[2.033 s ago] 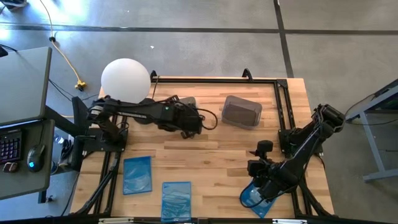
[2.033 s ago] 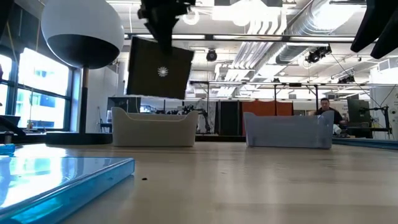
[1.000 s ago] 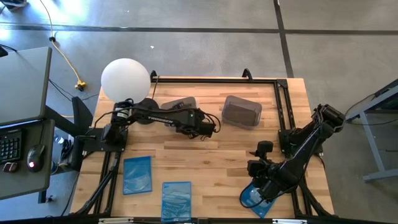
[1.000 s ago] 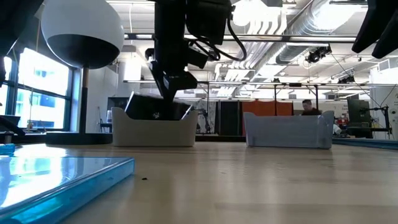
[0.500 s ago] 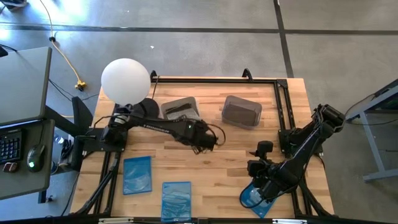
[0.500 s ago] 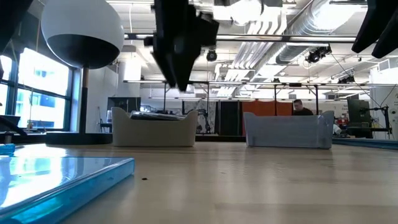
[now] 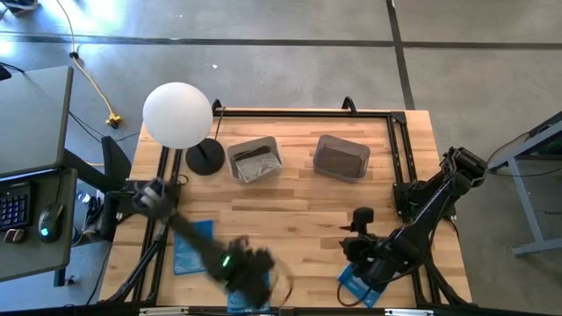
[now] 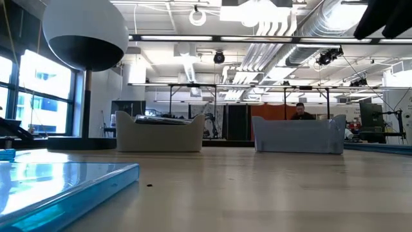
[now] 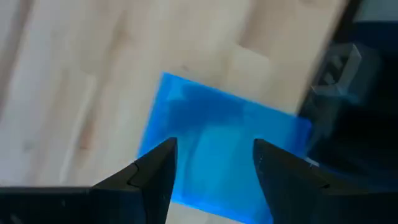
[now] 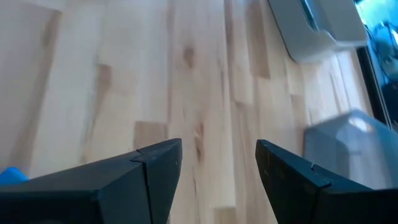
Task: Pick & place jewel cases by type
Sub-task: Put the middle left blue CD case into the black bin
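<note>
On your wooden surface (image 7: 299,202), near its front edge, the left hand (image 9: 211,165) hangs over a blue jewel case (image 9: 224,143), its fingers spread apart with nothing between them. Seen from above, that arm is blurred over the front-left area, partly covering this case, and a second blue jewel case (image 7: 189,250) lies just beside it, toward the left edge. At the front right, your right hand (image 10: 217,165) hangs in the air beside a third blue jewel case (image 7: 347,285), fingers also apart and empty. Along the far side stand two tubs: the left tub (image 7: 255,160) holds dark cases, and the right tub (image 7: 342,158) stands near it. A white globe lamp (image 7: 178,115) stands at the far left corner. Beyond the surface, a person (image 8: 299,111) shows behind the right tub.
</note>
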You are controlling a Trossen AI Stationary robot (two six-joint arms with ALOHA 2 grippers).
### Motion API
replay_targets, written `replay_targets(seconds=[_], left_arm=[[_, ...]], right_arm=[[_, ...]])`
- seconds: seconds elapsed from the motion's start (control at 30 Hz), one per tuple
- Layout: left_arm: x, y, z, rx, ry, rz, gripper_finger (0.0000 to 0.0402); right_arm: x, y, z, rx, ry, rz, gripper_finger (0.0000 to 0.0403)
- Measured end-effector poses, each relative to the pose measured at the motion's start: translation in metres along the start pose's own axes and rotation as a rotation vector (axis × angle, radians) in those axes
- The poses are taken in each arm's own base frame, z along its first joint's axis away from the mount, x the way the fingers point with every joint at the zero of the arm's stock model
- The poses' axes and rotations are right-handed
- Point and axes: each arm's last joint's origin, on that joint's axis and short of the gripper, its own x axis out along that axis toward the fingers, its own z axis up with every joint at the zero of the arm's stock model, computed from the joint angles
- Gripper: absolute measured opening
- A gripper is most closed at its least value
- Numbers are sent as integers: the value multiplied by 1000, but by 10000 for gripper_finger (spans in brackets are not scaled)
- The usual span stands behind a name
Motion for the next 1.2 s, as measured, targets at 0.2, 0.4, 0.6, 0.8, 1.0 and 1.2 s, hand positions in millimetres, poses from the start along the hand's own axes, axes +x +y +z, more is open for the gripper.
replay_targets(seconds=[0.2, 0.4, 0.6, 0.8, 1.0, 1.2], left_arm=[[30, -37, -69, 88, -205, 37, 205], [80, -36, -91, 33, -138, 95, 205], [110, -15, -74, 64, -113, 204, 205], [132, 16, -19, 72, -157, 264, 204], [145, 58, 47, 52, -201, 324, 204], [130, 83, 98, -123, -130, 210, 204]], right_arm=[[2, 2, 6, -61, -39, 24, 201], [8, -2, 10, -51, -36, 15, 201], [15, -8, 16, -46, -24, 21, 201], [20, -8, 22, -136, -35, 62, 201], [30, 3, 27, -222, -57, 145, 201], [52, 21, 20, -395, 0, 138, 201]])
